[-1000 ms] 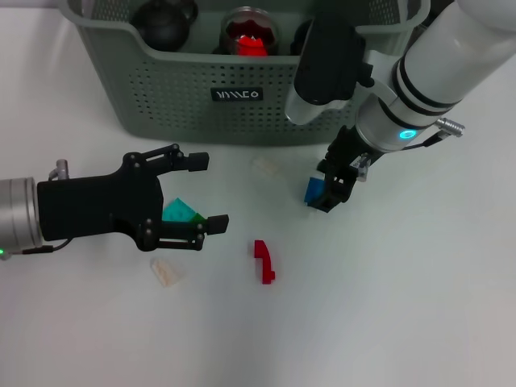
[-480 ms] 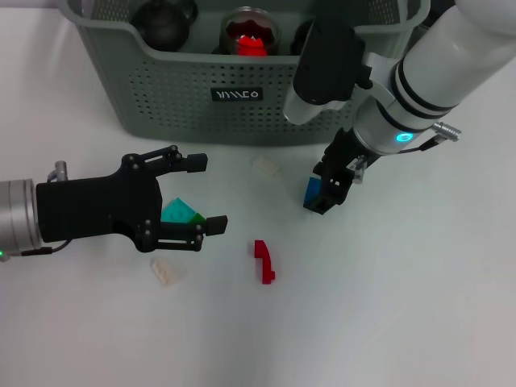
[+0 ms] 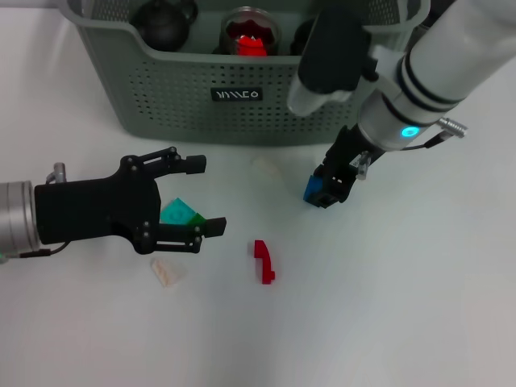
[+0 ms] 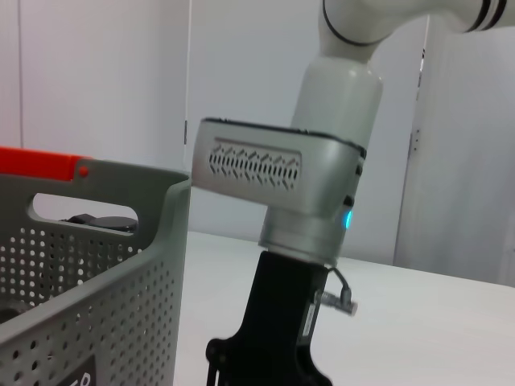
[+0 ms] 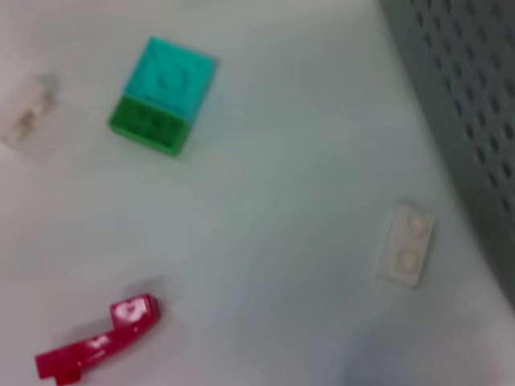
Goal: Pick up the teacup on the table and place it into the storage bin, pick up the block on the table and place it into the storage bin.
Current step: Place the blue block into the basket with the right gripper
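right gripper (image 3: 332, 187) closed on blue block (image 3: 313, 190), held just in front of the storage bin (image 3: 161, 97), below its rim and still on the table (image 3: 403, 306). bin opening above and behind the jaws: lift, then carry over the front wall, likely next. long axis of block not clear. left gripper (image 3: 201, 195) open, well in front of the bin's left half, idle over a teal-and-green block (image 3: 179, 214). red piece (image 3: 264, 260) and one pale piece (image 3: 165, 272) farther in front of the bin, another pale piece close to it.
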